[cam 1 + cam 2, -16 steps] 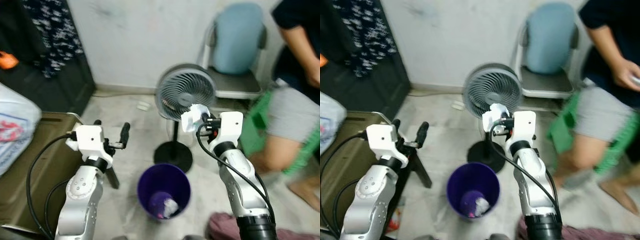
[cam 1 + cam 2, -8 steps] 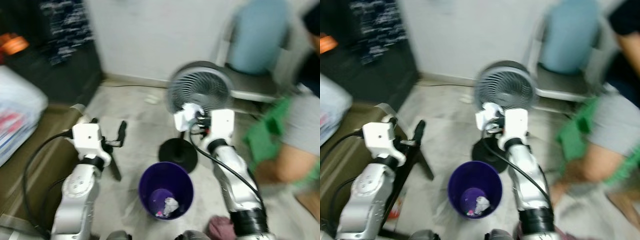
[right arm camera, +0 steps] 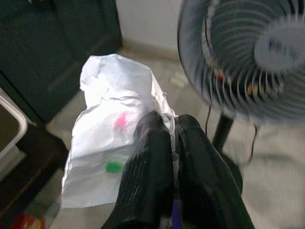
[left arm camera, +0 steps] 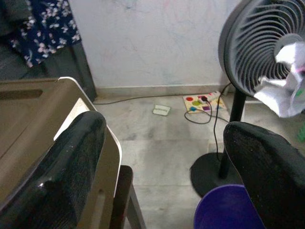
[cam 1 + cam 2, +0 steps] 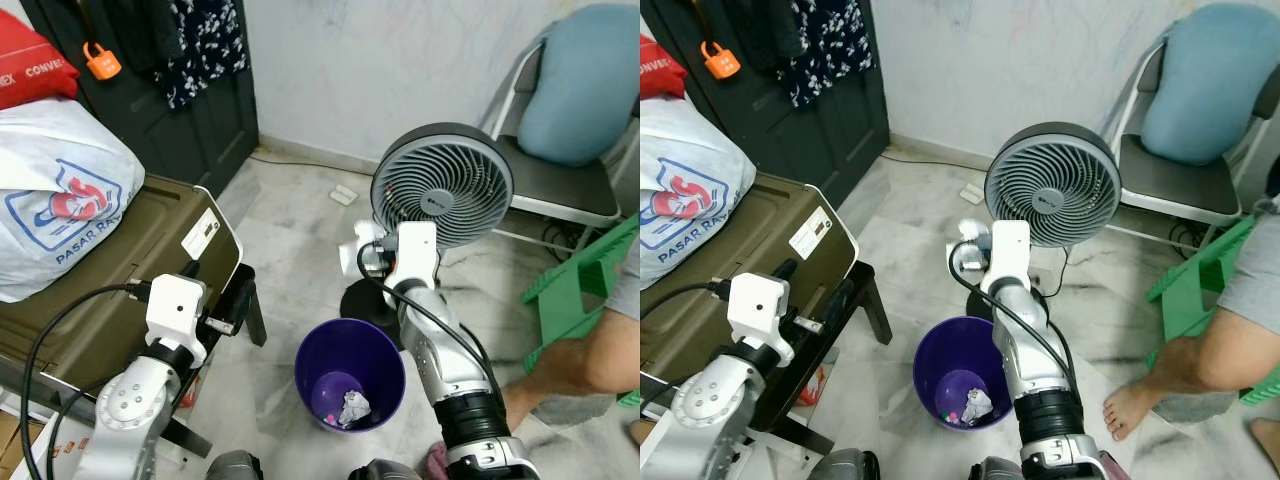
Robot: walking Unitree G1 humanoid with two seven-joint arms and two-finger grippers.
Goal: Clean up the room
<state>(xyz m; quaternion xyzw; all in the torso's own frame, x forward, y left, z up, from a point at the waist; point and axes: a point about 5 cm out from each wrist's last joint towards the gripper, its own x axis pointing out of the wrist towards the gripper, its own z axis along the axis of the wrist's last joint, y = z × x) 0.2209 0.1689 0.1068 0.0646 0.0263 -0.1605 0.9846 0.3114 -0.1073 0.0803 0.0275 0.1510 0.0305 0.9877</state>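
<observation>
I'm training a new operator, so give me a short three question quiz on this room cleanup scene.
1. True or false: the right gripper pinches a crumpled white paper.
2. The purple bin stands: A) on the chair, B) on the floor before the fan, C) on the brown case.
3. The left gripper's fingers are ____ and hold nothing.

Key: 1 true; 2 B; 3 open.
</observation>
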